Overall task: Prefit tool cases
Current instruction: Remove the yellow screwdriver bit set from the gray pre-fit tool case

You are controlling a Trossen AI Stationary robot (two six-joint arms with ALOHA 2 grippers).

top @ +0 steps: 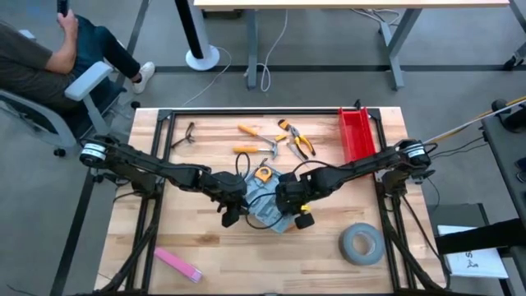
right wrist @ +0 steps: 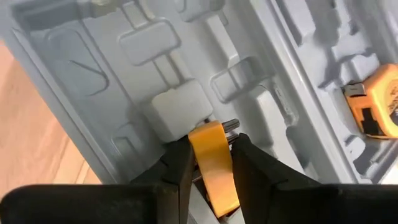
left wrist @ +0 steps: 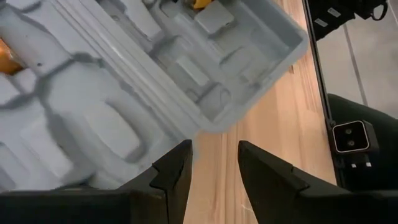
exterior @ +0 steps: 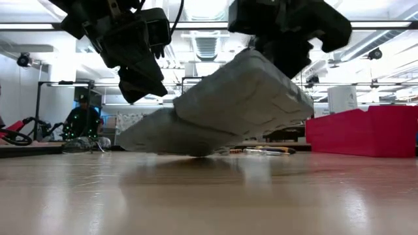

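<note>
- High view: both arms meet at mid-table over the open case (top: 267, 205), which lies on the wooden table (top: 214, 255). The left gripper (top: 230, 215) hangs at its left edge, the right gripper (top: 302, 215) at its right. Pliers (top: 297, 138), a hammer (top: 267, 150), a red bin (top: 357, 133), a tape roll (top: 362, 244) and a pink block (top: 177, 264) lie well apart around it.
- Low view: one half of the case (exterior: 245, 91) stands tilted up off the table; the other is tilted too. A lit workshop stretches behind.
- Left wrist view: the left fingers (left wrist: 177, 171) stand partly open and empty, just beside the case's rim (left wrist: 249, 118).
- Right wrist view: the right fingers (right wrist: 177, 165) pinch a yellow-handled tool (right wrist: 214, 165) over a moulded recess; a tape measure (right wrist: 376, 102) already sits in the case (right wrist: 112, 62).
- Judgement: the case looks light, stiff and smooth, likely to slide; the rim offers the surest hold.
</note>
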